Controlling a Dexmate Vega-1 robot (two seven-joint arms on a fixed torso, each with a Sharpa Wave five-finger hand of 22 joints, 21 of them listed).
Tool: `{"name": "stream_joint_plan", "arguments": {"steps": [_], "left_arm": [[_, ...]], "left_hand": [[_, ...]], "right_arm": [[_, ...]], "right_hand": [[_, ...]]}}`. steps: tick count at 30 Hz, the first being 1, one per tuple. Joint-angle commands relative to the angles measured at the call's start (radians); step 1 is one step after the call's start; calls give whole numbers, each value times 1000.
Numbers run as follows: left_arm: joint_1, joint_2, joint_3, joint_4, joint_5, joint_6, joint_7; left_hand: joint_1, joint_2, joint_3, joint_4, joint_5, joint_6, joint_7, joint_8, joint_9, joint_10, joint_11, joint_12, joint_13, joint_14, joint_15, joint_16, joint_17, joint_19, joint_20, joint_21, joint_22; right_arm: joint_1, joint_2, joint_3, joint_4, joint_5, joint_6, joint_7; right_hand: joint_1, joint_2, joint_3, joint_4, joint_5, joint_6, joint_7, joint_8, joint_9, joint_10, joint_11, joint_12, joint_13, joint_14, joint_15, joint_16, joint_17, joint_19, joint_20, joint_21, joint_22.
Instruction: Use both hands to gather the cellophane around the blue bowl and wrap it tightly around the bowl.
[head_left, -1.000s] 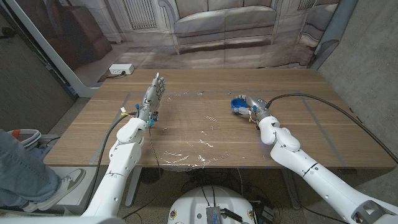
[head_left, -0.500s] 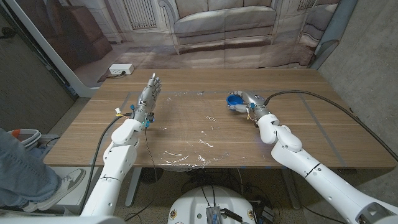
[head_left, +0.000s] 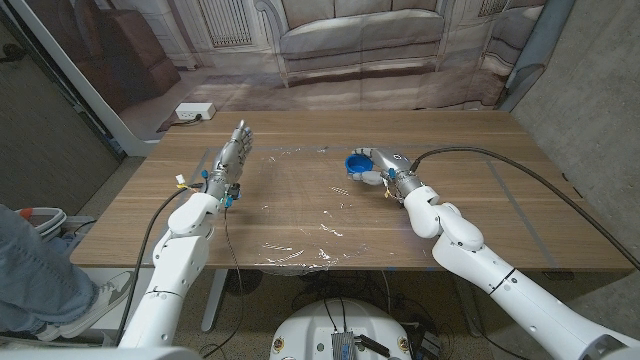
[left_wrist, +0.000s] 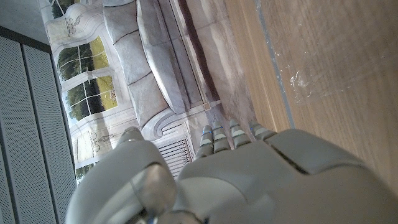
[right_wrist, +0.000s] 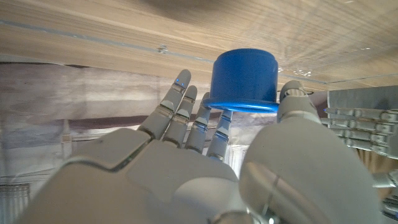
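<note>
Head view has the right hand (head_left: 383, 170) at the bowl (head_left: 358, 163), fingers curved around its near side with the thumb on the other side; the right wrist view shows the bowl (right_wrist: 244, 81) sitting between the fingertips (right_wrist: 181, 84) and the thumb, so I judge it held, loosely, though I cannot tell how firm the contact is. The cellophane (head_left: 300, 215) lies spread on the table (head_left: 540, 205) below and to the inner side of that hand, crinkled along its near edge, with the bowl just over or at its far edge. The left hand (head_left: 232, 160) hangs well apart from the bowl, fingers straight and spread, holding nothing; its wrist view shows a film edge (left_wrist: 298, 87) on the wood ahead of its fingertips. The main risk is placement: if the bowl goes down near the sheet's edge rather than its middle, there is too little film on one side to gather. A loose hold could let the bowl tip or slip as it travels. Thin film is hard to pinch off flat wood, so fingertips may slide over it or drag the sheet. Pulling from one side alone could shift the bowl, and uneven gathering would leave the wrap slack.
</note>
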Motion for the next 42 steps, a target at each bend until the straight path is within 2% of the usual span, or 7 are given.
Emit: {"name": "stream_joint_plan", "arguments": {"steps": [1,19,20,22,24,33,42], "left_arm": [[-1,16,-9,12,-6,6,-31],[15,7,-25,33,-20,-28,-45],[16,6,-26,33,-21,-32,-45],[22,2,-29,30,-18,-36,-38],[27,-1,-32,27,-23,-40,-38],[50,-9,-32,2,-23,-47,-32],[68,-13,-34,-17,-24,-53,-30]], "left_hand": [[2,0,6,2,-7,8,2,-3,5,11,0,-4,6,6,4,-4,2,-1,6,1,3],[8,4,6,0,-9,8,1,-6,5,12,-1,-6,6,6,3,-5,2,-3,6,1,4],[9,4,6,-1,-10,9,1,-6,5,12,2,-7,6,6,4,-5,2,-4,-3,0,4],[13,6,6,-2,-12,12,5,-7,5,16,4,-7,6,8,6,-6,2,-7,-57,-1,3],[14,7,5,-2,-13,13,8,-8,5,18,9,-7,6,9,9,-6,2,-8,-69,-1,3],[16,8,5,-3,-14,16,10,-8,5,18,12,-8,6,9,8,-6,2,-10,-65,-2,2],[18,9,4,-4,-15,16,9,-9,6,17,8,-10,7,9,8,-7,2,-10,-62,-2,2]], "right_arm": [[5,21,-43,-24,-40,105,45],[3,44,-75,-22,-68,217,111],[5,47,-77,-17,-68,226,110],[10,52,-85,-8,-75,241,107],[15,58,-91,2,-81,256,104],[43,88,-112,67,-84,315,85],[78,110,-142,137,-131,325,67]], "right_hand": [[18,12,7,5,-6,9,0,5,5,38,-39,4,4,-3,-84,-7,3,-7,-33,-8,5],[16,13,4,10,-11,16,-1,2,5,35,-38,0,4,-14,-79,-16,4,-23,-29,-18,5],[15,12,3,10,-11,16,-1,2,5,35,-38,0,4,-14,-79,-16,4,-25,-28,-19,5],[15,13,3,10,-12,17,-2,2,5,35,-39,-1,4,-14,-79,-16,4,-25,-29,-20,5],[14,13,3,11,-12,18,-3,2,5,35,-39,-1,4,-14,-79,-17,5,-26,-29,-20,5],[10,15,0,15,-14,20,-5,0,5,32,-44,-4,4,-18,-77,-19,6,-36,-26,-27,5],[9,16,-1,16,-15,21,-7,-1,5,30,-45,-6,4,-21,-78,-22,6,-37,-26,-29,5]]}}
